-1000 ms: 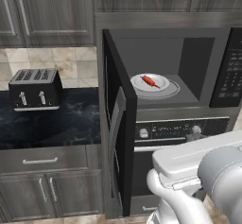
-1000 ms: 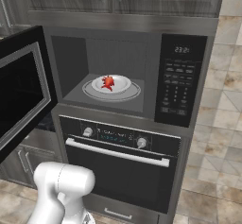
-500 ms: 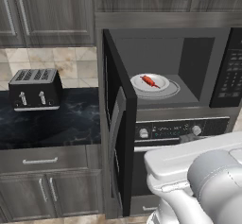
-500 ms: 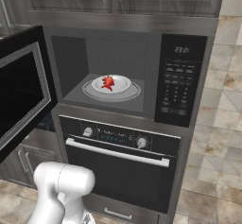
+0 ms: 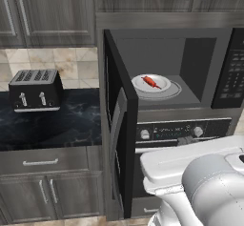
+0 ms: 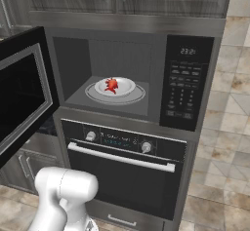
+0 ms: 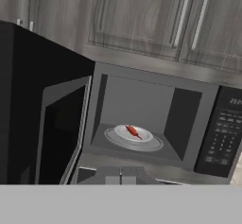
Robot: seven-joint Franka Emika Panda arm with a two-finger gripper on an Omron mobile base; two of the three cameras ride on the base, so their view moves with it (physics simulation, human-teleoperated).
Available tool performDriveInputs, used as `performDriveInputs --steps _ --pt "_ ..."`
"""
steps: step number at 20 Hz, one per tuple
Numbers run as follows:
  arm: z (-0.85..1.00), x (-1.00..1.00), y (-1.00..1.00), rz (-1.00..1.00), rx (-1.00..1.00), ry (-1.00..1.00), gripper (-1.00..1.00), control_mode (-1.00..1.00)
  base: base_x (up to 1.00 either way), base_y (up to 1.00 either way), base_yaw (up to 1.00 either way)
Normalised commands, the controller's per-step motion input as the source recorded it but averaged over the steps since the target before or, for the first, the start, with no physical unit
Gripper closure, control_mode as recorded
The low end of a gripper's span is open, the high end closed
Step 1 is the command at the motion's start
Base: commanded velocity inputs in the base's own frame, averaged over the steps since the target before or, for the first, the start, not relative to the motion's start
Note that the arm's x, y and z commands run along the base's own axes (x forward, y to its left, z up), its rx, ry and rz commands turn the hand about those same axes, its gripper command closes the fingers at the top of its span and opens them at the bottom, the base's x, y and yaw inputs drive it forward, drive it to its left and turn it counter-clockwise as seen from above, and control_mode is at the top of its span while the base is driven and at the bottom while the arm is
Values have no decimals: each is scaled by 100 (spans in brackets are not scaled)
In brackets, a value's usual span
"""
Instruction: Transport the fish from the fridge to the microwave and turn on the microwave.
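Note:
The fish (image 5: pixel 151 81) (image 6: pixel 112 85) (image 7: pixel 133 131), small and red-orange, lies on a white round plate (image 5: pixel 163 83) (image 6: pixel 125 86) (image 7: pixel 144 134) on the turntable inside the black microwave (image 5: pixel 229 72) (image 6: pixel 188 84) (image 7: pixel 221 133). The microwave door (image 5: pixel 119 125) (image 6: pixel 22 93) (image 7: pixel 52 124) is swung wide open to the left. My gripper (image 7: pixel 120 176) hangs back in front of the microwave, below its opening, with its fingertips together and nothing between them. It is well clear of the fish. The fridge is out of view.
A black oven (image 6: pixel 122 176) (image 5: pixel 176 132) with knobs and a horizontal handle sits under the microwave. A black toaster (image 5: pixel 35 90) stands on the dark counter (image 5: pixel 66 125) to the left. Dark wooden cabinets (image 7: pixel 142 15) run above and below.
The arm's white body has shifted slightly in the left base view. Fish, plate and microwave door have not moved.

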Motion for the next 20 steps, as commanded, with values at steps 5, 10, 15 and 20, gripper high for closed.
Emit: performDriveInputs --steps 5,10,15,20 --pt "0 -2 14 -3 0 -3 100 -100 0 0 0" --pt "0 -1 12 -3 0 -3 100 -100 0 0 0" --pt "0 -4 15 -3 0 -3 100 -100 0 0 0" --pt "-3 -2 14 -3 0 -2 100 -100 0 0 0"
